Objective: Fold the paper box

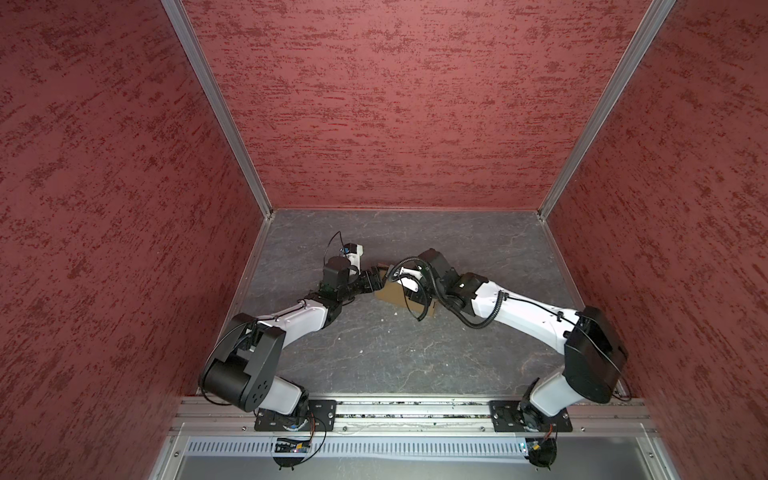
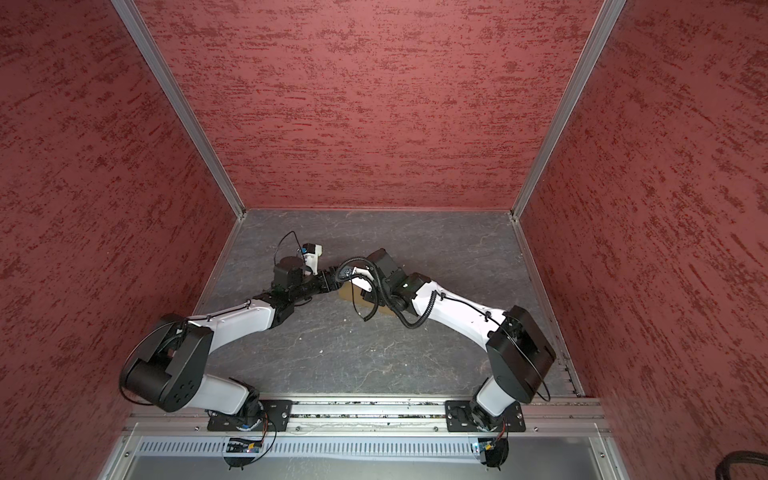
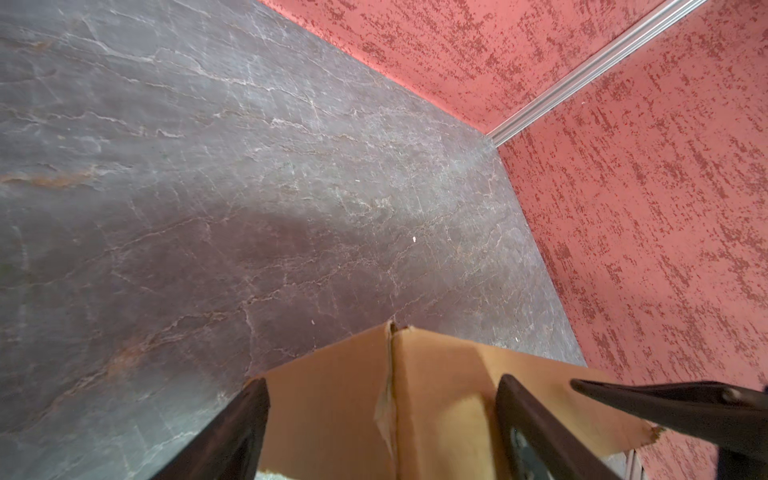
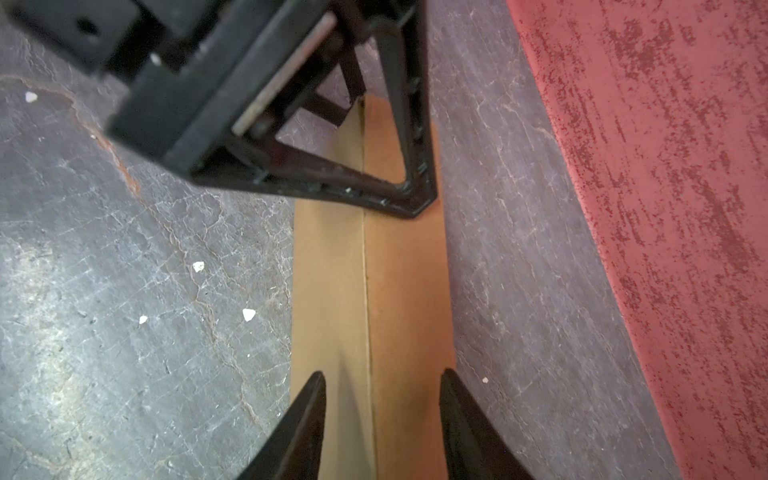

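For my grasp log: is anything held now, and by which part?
Cannot be told: left gripper and right gripper straddle the paper box at opposite ends; contact unclear.

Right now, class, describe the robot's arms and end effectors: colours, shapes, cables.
Both the left arm and right arm have white shells with black joint housings. A ribbed black conduit runs along the right arm; a thin black cable loops off the left. The left end effector and right end effector are black and taper to points.
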You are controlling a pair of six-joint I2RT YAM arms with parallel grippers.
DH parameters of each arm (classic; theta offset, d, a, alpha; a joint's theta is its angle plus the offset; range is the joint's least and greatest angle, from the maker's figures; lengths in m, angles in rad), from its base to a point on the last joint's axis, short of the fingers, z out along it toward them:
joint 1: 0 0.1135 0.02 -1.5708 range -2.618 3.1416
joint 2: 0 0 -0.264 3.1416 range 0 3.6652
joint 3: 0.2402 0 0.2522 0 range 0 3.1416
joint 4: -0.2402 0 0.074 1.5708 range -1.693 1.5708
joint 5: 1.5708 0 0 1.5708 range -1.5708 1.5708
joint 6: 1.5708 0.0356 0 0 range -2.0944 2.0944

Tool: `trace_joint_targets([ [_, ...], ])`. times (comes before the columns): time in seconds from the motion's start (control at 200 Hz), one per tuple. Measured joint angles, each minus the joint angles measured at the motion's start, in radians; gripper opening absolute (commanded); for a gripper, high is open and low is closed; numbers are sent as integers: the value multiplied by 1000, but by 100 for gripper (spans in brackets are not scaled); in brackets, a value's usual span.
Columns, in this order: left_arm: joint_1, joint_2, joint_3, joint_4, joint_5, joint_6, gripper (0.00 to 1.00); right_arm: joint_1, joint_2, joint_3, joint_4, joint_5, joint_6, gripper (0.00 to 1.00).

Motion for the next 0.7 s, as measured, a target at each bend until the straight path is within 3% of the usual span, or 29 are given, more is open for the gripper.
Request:
trace_joint_targets([
  [0.155,-14,2,-2,13,-37,-10,84,0,-84,0,5,-22,79,53],
  [0.296,-24,-4,-14,28,-64,-16,85,-4,-214,-17,42,-29,223,56],
  [0.436,-39,-21,-27,27,-95,-18,85,-10,-304,-17,33,14,453,55],
  [0.701,-60,-47,-39,11,-143,-19,85,-29,-302,19,-113,93,946,54],
])
